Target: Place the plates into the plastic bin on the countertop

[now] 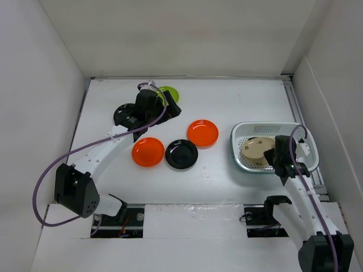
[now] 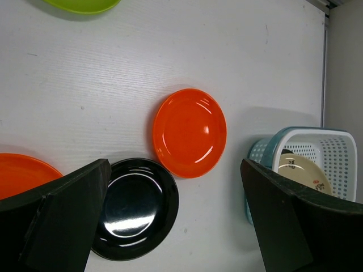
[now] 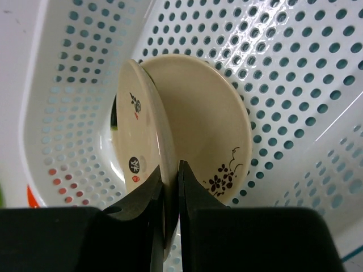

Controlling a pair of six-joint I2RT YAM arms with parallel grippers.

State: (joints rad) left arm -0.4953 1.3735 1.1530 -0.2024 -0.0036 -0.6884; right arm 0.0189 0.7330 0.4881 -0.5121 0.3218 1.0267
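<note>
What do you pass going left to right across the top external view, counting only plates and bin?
left orange plate → black plate → right orange plate → plastic bin, with a cream plate inside it

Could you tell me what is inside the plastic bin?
A marked cream plate stands on edge, clamped by the right gripper; behind it is a flowered cream plate, partly hidden, as is the bin floor.

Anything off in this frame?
Nothing spilled or damaged. One thing: the right end effector pinches a cream plate by its rim, standing on edge inside the plastic bin, over the second cream plate lying there.
</note>
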